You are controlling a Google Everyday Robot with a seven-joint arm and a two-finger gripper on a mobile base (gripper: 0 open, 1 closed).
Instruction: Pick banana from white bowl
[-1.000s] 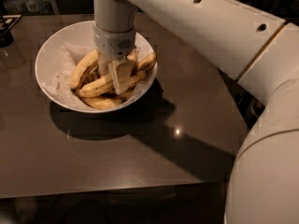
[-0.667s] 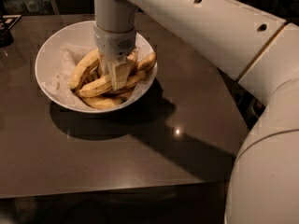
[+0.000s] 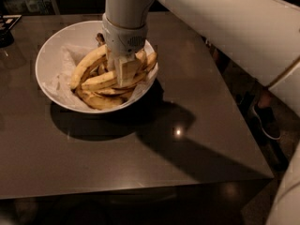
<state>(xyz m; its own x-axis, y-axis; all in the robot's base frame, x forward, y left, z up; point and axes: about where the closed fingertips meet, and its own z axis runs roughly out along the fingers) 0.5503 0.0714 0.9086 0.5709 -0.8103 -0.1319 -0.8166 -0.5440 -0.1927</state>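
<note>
The gripper (image 3: 123, 74) reaches straight down from the pale arm (image 3: 201, 27) into the white bowl (image 3: 47, 55), set among a heap of yellow bananas; whether it is clamped on one or standing apart cannot be told. The banana (image 3: 99, 82), long, curved and brown-flecked, lies across the middle of the heap, its right part passing behind the gripper. Another long banana (image 3: 86, 65) curves up the left side beside it. Crumpled white paper (image 3: 63, 64) lines the bowl under the fruit. The bowl sits on the far left part of a dark glossy desk (image 3: 187, 163), casting a broad shadow forward. A dark shoe (image 3: 265, 121) shows on the floor to the right.
</note>
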